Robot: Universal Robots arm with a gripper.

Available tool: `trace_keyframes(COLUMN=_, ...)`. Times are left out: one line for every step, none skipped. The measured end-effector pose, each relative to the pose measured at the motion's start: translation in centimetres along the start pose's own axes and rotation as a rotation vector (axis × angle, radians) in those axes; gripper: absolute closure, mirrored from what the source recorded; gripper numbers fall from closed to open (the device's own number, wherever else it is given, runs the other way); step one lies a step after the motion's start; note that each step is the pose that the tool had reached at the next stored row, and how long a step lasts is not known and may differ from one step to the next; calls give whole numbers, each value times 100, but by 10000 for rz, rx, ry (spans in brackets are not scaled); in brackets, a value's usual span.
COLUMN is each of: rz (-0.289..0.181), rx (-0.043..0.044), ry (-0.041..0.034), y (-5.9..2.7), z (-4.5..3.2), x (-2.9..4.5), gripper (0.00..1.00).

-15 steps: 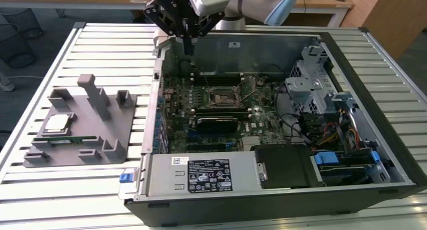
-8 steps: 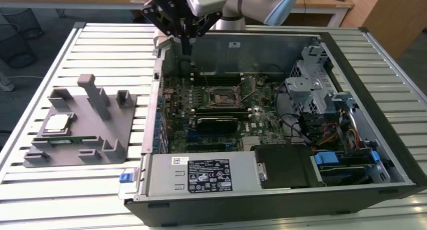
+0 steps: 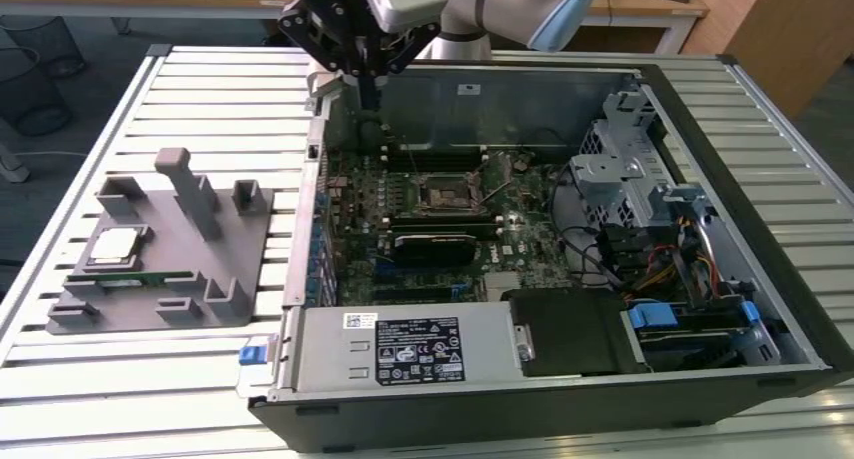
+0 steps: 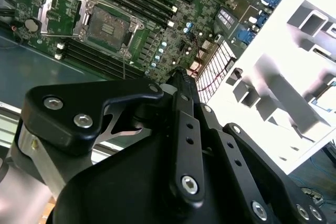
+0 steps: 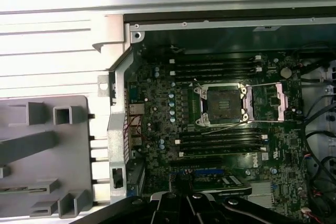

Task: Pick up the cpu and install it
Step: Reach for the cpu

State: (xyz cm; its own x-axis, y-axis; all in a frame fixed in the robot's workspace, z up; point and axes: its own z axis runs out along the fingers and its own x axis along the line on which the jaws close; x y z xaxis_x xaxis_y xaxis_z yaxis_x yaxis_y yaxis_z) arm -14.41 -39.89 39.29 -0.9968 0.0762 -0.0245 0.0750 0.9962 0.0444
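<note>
- Slatted metal table (image 3: 80, 379) carries an open computer case (image 3: 534, 399), its side panel off so the board is reachable.
- Gripper (image 3: 363, 91), upper centre of the exterior view, hangs over the case's far edge, fingers pressed together and empty.
- The cpu (image 3: 114, 246) rests on a grey holder (image 3: 167, 254) at the exterior view's left, well apart from the gripper.
- The socket (image 3: 443, 189) stands unlatched, apparently to receive it.

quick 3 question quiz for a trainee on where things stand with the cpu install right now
1. True or false: the cpu is already seated in the socket.
2. The hand hangs over: A the cpu, B the case's far corner on the exterior view's left, C the drive cage.
3. Fill in: the socket's metal frame is flipped ___.

Key
1. False: it lies on the gray fixture outside the case.
2. B
3. open
</note>
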Motion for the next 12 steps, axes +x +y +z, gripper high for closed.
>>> trace_keyframes(rz=0, rx=0, ry=0, y=0, z=0, x=4, gripper=89)
trace_keyframes(rz=0, rx=0, ry=0, y=-1, z=0, x=8, gripper=89)
trace_keyframes(rz=0, rx=0, ry=0, y=-1, z=0, x=12, gripper=89)
trace_keyframes(rz=1, rx=0, ry=0, y=-1, z=0, x=16, gripper=89)
trace_keyframes(rz=0, rx=0, ry=0, y=-2, z=1, x=20, gripper=89)
trace_keyframes(rz=0, rx=0, ry=0, y=-2, z=1, x=24, gripper=89)
trace_keyframes(rz=0, rx=1, ry=0, y=-2, z=1, x=30, gripper=89)
trace_keyframes(rz=1, rx=0, ry=0, y=-3, z=1, x=34, gripper=89)
trace_keyframes(rz=1, rx=0, ry=0, y=-3, z=2, x=39, gripper=89)
trace_keyframes(rz=1, rx=0, ry=0, y=-3, z=2, x=43, gripper=89)
trace_keyframes(rz=1, rx=0, ry=0, y=-4, z=2, x=48, gripper=89)
trace_keyframes(rz=1, rx=0, ry=0, y=-4, z=2, x=52, gripper=89)
